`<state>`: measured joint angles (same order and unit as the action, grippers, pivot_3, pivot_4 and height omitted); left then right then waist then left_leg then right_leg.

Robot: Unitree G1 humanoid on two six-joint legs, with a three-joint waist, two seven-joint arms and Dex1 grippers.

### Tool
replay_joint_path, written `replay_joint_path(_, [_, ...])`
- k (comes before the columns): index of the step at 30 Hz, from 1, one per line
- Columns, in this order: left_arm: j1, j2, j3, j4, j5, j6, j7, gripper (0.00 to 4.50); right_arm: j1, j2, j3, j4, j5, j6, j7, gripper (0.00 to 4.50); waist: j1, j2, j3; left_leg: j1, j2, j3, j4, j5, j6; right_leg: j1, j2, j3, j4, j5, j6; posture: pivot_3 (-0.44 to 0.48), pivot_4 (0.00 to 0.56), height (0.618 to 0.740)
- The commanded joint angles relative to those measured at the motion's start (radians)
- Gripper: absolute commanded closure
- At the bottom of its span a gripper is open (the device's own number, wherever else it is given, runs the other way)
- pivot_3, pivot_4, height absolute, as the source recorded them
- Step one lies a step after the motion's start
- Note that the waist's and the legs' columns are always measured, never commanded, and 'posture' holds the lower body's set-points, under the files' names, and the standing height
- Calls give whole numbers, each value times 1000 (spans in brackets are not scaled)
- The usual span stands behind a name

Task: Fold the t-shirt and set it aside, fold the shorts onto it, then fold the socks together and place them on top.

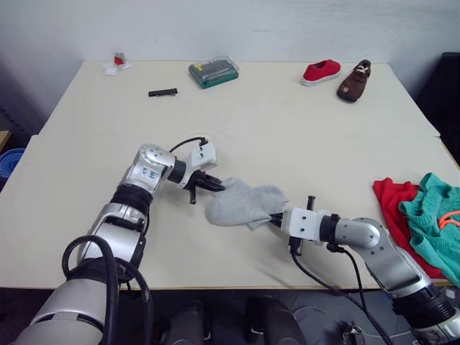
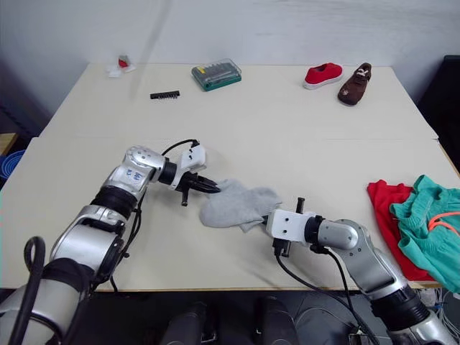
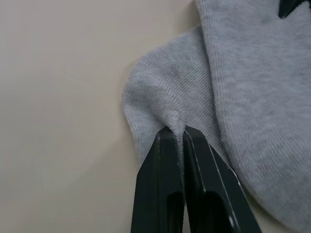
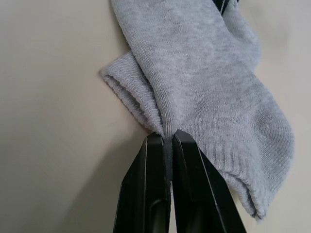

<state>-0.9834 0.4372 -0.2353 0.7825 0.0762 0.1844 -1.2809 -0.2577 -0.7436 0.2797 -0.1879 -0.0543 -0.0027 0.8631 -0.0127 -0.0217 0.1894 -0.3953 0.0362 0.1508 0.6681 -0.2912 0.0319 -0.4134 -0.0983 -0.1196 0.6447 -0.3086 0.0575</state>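
Observation:
The light grey socks (image 1: 244, 203) lie bunched together near the front middle of the table. My left gripper (image 1: 218, 186) pinches their left end, fingers shut on a fold of knit (image 3: 176, 127). At their right end my right gripper (image 1: 275, 219) is shut on the cuff edges (image 4: 164, 132). The red t-shirt (image 1: 394, 199) lies at the table's right edge, with the teal shorts (image 1: 438, 223) piled on top of it.
Along the far edge stand a red shoe (image 1: 320, 71), a brown shoe (image 1: 354, 80), a green-based bit case (image 1: 213, 71), a black bit strip (image 1: 163, 92) and a small red and white item (image 1: 117, 63). A seam (image 1: 287, 135) crosses the tabletop.

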Motion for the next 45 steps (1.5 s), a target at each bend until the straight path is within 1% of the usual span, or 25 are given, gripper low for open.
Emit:
replay_joint_path(1, [121, 83, 6, -287, -32, 224, -31, 4500, -43, -48, 15, 73, 17, -152, 122, 4477, -7, 0, 0, 0, 0, 0, 0, 0, 0, 0, 0, 0, 1, 0, 0, 0, 150, 740])
replay_joint_path(5, [294, 149, 50, -641, -96, 497, 24, 4500, -132, -44, 26, 220, 21, -275, 201, 4477, -16, 0, 0, 4, 1, 0, -1, 0, 0, 3, 0, 1, 1, -1, 0, 0, 150, 740])
replay_joint_path(8, [425, 203, 66, -858, -124, 623, 73, 4500, -212, -34, 41, 345, 8, -372, 246, 4477, -15, 0, 0, 5, 1, 0, -1, 0, -1, 4, 0, 2, 1, -1, 0, 0, 150, 740])
replay_joint_path(10, [490, 208, 91, -974, -163, 712, 116, 4500, -255, -20, 54, 404, 16, -419, 284, 4477, -15, 0, 0, 6, 1, 0, -1, 0, -1, 4, -1, 3, 2, -1, -1, 0, 150, 740])
replay_joint_path(12, [541, 208, 107, -1048, -198, 772, 156, 4500, -285, -4, 69, 442, 29, -458, 322, 4477, -15, 0, 0, 6, 1, 0, -1, 0, -1, 4, -1, 4, 2, -2, -1, 0, 150, 740])
replay_joint_path(15, [568, 211, 120, -1107, -229, 819, 213, 4500, -317, 13, 79, 492, 24, -507, 352, 4477, -13, 0, 0, 6, 1, 0, -1, 1, -1, 5, -1, 4, 2, -2, -1, 0, 150, 740])
replay_joint_path(20, [568, 207, 139, -1092, -260, 818, 294, 4500, -341, 34, 74, 543, 20, -575, 363, 4477, -13, 0, 0, 6, 1, 0, -1, 1, -2, 5, -1, 4, 2, -2, -1, 0, 150, 740])
replay_joint_path(22, [569, 217, 150, -1091, -285, 819, 299, 4013, -345, 38, 69, 541, 21, -579, 359, 4500, -14, 0, 0, 7, 1, 0, -1, 1, -2, 5, -1, 4, 2, -2, -1, 0, 150, 740])
replay_joint_path(23, [568, 225, 157, -1093, -299, 823, 298, 3839, -345, 36, 66, 537, 19, -585, 357, 4246, -15, 0, 0, 6, 1, 0, -1, 1, -2, 4, -1, 4, 2, -2, -1, 0, 150, 740])
replay_joint_path(25, [557, 241, 183, -1093, -335, 842, 295, 3275, -334, 27, 54, 509, 32, -570, 358, 3783, -15, 0, 0, 6, 1, 0, -1, 1, -2, 4, -1, 4, 3, -2, -2, 0, 150, 740])
replay_joint_path(27, [548, 254, 198, -1094, -363, 855, 300, 2684, -323, 20, 44, 483, 46, -552, 359, 3129, -15, 0, 0, 7, 1, 0, -1, 1, -3, 4, -1, 4, 3, -2, -2, 0, 150, 740])
replay_joint_path(29, [540, 289, 236, -1110, -401, 842, 278, 2103, -286, -2, 9, 414, 72, -518, 341, 2482, -14, 0, 0, 7, 1, 0, -1, 1, -3, 4, -1, 4, 3, -2, -2, 0, 150, 740])
replay_joint_path(31, [552, 342, 273, -1144, -434, 723, 205, 1470, -218, -39, -44, 295, 116, -453, 315, 1787, -12, 0, 0, 6, 1, 0, -2, 1, -3, 4, -1, 4, 3, -2, -2, 0, 150, 740])
replay_joint_path(33, [563, 375, 283, -1157, -455, 634, 158, 853, -169, -62, -79, 205, 149, -387, 303, 1081, -11, 0, 0, 6, 1, -1, -2, 0, -4, 3, -2, 3, 2, -2, -3, 0, 150, 740])
replay_joint_path(34, [560, 391, 272, -1150, -450, 545, 115, 556, -121, -83, -110, 129, 186, -327, 294, 809, -12, 0, 0, 6, 1, -1, -2, 0, -4, 3, -2, 3, 2, -2, -3, 0, 150, 740])
replay_joint_path(35, [555, 401, 258, -1140, -448, 482, 81, 253, -81, -99, -135, 67, 216, -277, 288, 797, -8, 0, 0, 6, 1, -1, -2, 0, -4, 4, -2, 3, 2, -2, -3, 0, 150, 740])
replay_joint_path(36, [538, 402, 233, -1120, -444, 419, 41, 44, -32, -117, -164, -7, 258, -206, 276, 797, -7, 0, 0, 6, 1, -1, -2, 0, -4, 4, -2, 3, 1, -3, -3, 0, 150, 740])
replay_joint_path(38, [488, 374, 167, -1072, -425, 365, 17, 44, 39, -137, -205, -109, 316, -90, 253, 797, 4, 0, 0, 6, 1, -1, -3, 0, -4, 4, -2, 3, 1, -3, -3, 0, 150, 740])
replay_joint_path(40, [444, 351, 94, -1041, -401, 350, 4, 44, 80, -145, -231, -165, 333, -18, 228, 797, 11, 0, 0, 6, 1, -1, -2, 0, -4, 4, -2, 3, 2, -3, -3, 0, 150, 740])
replay_joint_path(43, [391, 312, 11, -1006, -361, 331, 11, 44, 101, -145, -253, -191, 320, 47, 195, 797, 10, 0, 0, 6, 1, -1, -2, -1, -3, 4, -2, 3, 2, -3, -3, 0, 150, 740])
replay_joint_path(45, [358, 293, -41, -984, -327, 360, 30, 44, 91, -137, -264, -191, 328, 97, 173, 797, 11, 0, 0, 6, 1, 0, -2, -1, -3, 4, -1, 3, 2, -3, -3, 0, 150, 740])
